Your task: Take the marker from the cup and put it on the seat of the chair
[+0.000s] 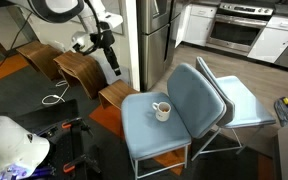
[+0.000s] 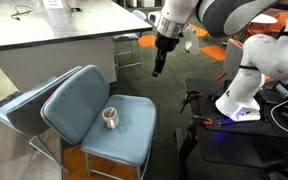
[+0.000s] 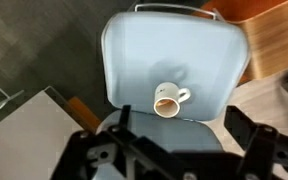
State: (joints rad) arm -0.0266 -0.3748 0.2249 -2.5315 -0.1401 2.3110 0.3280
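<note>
The dark pincer (image 2: 157, 70) is hanging in the air with its fingers (image 3: 123, 122) spread apart, gripping nothing. Well below it, the small white ceramic mug (image 3: 167, 100) is sitting upright on the dusty-blue padded chair (image 3: 144, 50), mid-seat. The marker is too small to make out anywhere.

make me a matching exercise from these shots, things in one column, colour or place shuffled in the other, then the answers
Things:
1. cup
2. chair
3. gripper
4. oven

Descriptions:
a. dusty blue padding
b. in the air to the side of the chair, open, touching nothing
c. white, upright on the seat
d. silver-grey, at the far end of the room

Pairs: 1-c, 2-a, 3-b, 4-d
</note>
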